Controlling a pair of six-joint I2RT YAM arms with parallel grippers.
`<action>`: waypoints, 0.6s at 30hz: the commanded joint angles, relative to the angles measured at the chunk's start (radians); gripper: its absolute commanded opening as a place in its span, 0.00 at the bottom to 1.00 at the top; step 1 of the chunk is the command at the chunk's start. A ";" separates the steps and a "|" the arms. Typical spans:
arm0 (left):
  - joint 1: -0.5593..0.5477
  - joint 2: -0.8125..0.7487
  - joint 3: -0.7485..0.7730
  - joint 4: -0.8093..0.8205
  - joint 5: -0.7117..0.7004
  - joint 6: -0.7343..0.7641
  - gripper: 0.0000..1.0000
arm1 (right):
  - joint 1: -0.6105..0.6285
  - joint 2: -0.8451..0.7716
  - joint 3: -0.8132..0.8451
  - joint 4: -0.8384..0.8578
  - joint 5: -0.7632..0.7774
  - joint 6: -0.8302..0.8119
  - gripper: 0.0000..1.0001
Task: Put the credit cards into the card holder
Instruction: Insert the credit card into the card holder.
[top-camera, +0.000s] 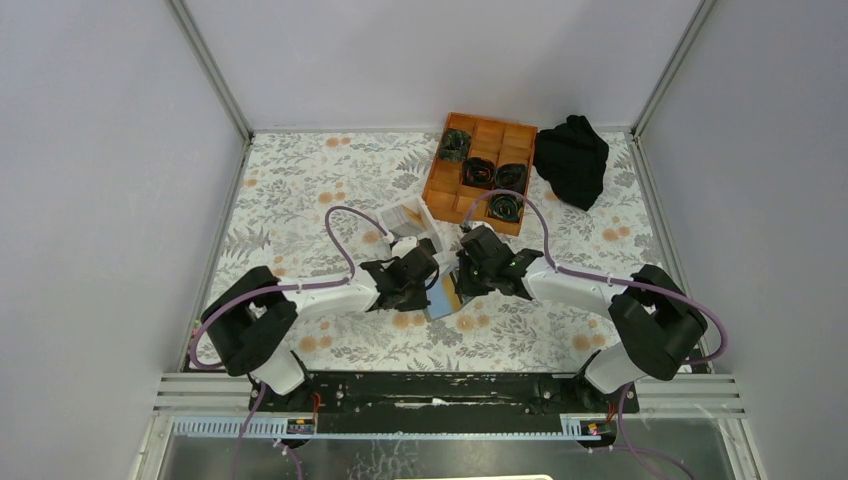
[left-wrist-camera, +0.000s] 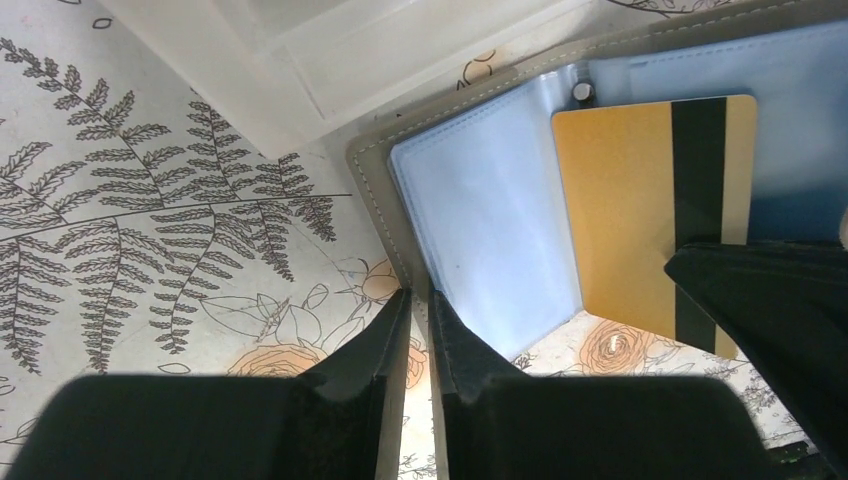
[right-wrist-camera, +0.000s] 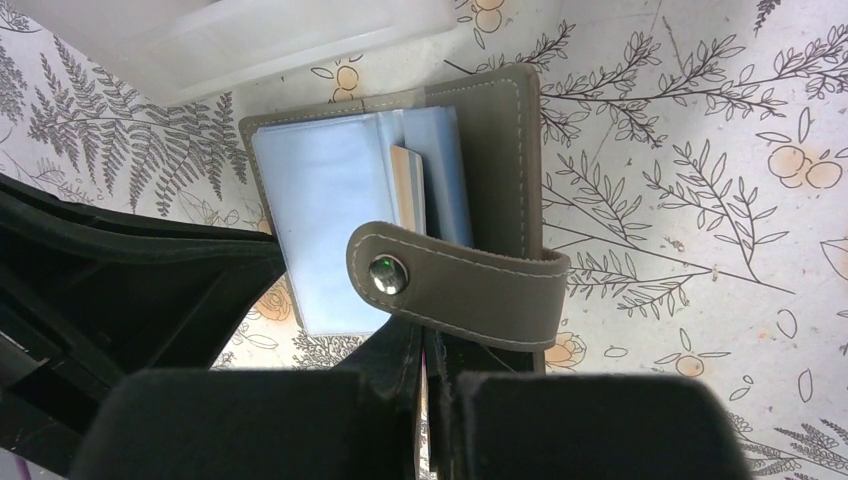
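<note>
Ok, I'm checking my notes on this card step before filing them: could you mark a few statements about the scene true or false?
1. The holder lies open. True.
2. The right gripper holds a blue card. False: it is shut on the gold card.
3. The gold card has a black stripe. True.
4. The cloth lies left of the tray. False: it lies to the right of the tray.
</note>
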 joint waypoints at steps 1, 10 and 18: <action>-0.002 0.019 -0.015 0.023 -0.032 0.014 0.18 | -0.024 -0.006 -0.036 -0.017 -0.075 0.004 0.00; 0.003 0.039 -0.003 0.019 -0.025 0.019 0.18 | -0.065 -0.002 -0.087 0.065 -0.169 0.030 0.00; 0.005 0.070 0.007 0.018 -0.007 0.023 0.18 | -0.098 0.013 -0.132 0.132 -0.236 0.044 0.00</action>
